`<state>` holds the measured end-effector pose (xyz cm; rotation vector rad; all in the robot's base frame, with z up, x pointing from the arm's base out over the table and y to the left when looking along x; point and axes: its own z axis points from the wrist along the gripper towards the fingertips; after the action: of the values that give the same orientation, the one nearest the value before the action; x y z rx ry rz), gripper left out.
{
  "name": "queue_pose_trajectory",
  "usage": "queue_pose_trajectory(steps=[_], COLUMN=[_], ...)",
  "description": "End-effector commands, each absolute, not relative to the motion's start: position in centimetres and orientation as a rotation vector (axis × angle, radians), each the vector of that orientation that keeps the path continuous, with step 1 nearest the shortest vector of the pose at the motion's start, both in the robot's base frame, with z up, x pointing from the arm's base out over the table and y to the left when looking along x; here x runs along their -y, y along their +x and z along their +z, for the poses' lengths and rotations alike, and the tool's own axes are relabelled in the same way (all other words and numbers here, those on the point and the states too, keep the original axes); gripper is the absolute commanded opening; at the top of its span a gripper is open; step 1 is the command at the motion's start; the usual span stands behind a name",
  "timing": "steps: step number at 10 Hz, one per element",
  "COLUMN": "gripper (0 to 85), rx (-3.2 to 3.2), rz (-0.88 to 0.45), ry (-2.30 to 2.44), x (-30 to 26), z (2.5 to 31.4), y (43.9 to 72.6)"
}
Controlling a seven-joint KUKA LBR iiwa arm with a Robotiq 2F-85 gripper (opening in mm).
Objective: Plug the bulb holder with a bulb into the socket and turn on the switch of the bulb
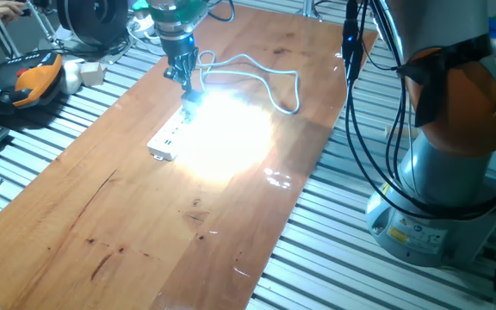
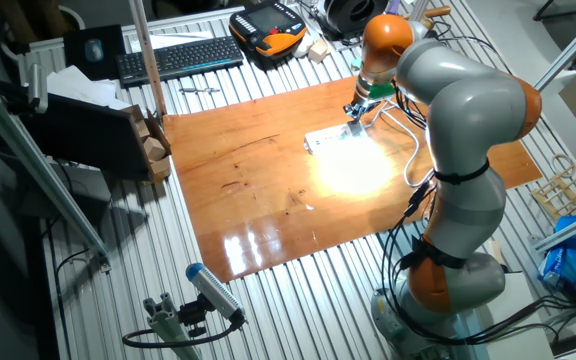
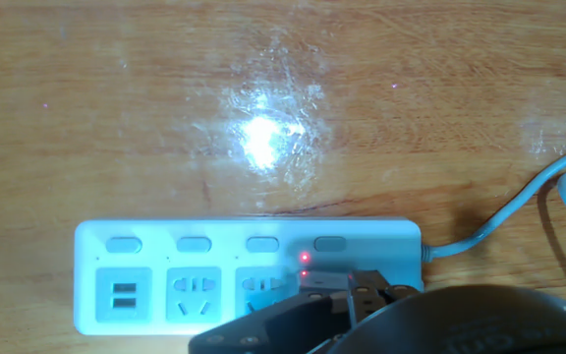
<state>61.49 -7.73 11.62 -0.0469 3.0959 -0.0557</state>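
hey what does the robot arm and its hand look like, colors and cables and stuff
The arm is bulky, rounded and silver-grey with orange bands at the joints, on a grey base carrying a yellow warning label. Black cables hang loosely along it. The hand is small and dark under a teal-green wrist piece; in the hand view its fingers look black and blocky.

A strong white glare burns out the middle of the wooden surface (image 1: 145,224) in both fixed views, right beside the socket (image 1: 169,138), so the wood grain is lost there and the socket's far end melts into the light. The light seems to start just under the tool (image 1: 188,86). Smaller bright reflections lie on the near edge of the surface. In the hand view the glare is a softer patch on the wood beyond the socket, the socket has a bluish tint, and the dark parts at the bottom edge are blurred.
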Motion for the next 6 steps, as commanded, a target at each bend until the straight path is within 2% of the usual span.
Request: queue_pose_trajectory(steps=[1, 6], gripper=[0.0, 0.0], rx=[-3.096, -3.094], rz=[-0.055, -0.077], ry=[-0.047, -0.057], x=[7.74, 7.73], z=[11.58, 11.77], y=[61.47, 61.44])
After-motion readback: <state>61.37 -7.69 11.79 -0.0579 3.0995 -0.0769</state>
